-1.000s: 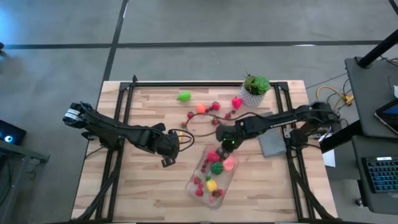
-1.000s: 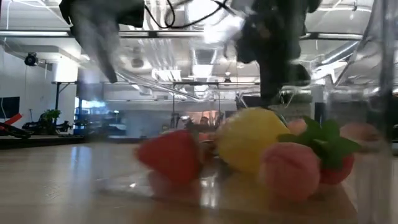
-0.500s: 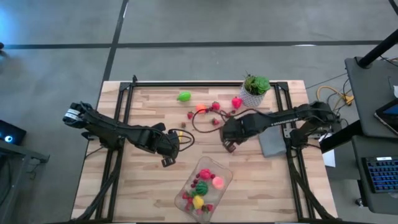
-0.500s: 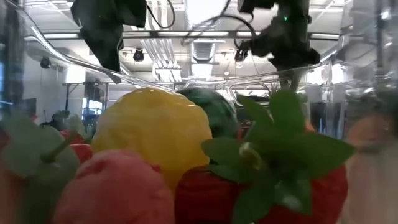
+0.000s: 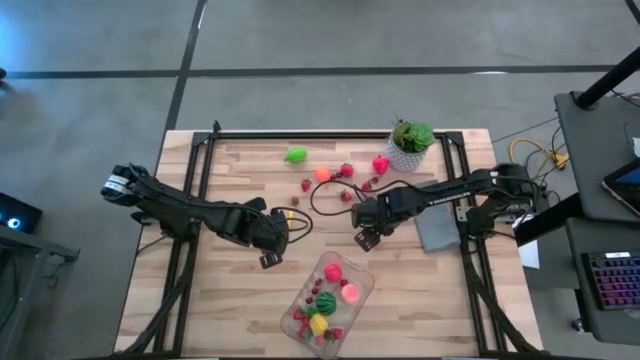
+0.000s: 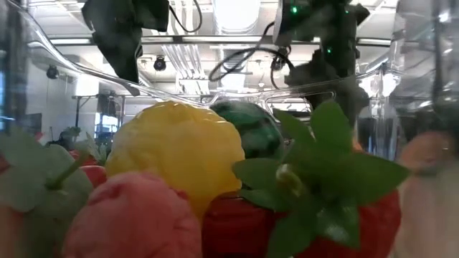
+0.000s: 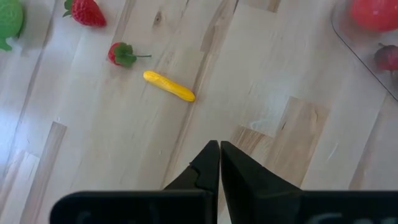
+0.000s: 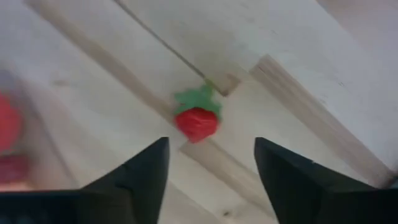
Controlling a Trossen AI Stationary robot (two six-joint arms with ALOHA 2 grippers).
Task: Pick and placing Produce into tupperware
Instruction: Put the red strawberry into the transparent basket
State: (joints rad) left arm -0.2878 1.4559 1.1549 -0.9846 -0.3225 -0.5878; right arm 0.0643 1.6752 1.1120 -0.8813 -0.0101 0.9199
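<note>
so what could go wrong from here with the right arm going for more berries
1. The right pincer is open over a single red berry that lies on a seam between planks; a closing grip might nudge it so it rolls away.
2. The tupperware sits askew near the table's front edge; another bump could push it farther.
3. The left pincer waits shut near a yellow piece, close to the right arm's path.

Light wood plank table (image 5: 230, 310), clear tupperware (image 5: 327, 292) near front edge, loose produce (image 5: 340, 180) scattered toward back, white potted plant (image 5: 409, 143), grey slab (image 5: 436, 230) at right
</note>
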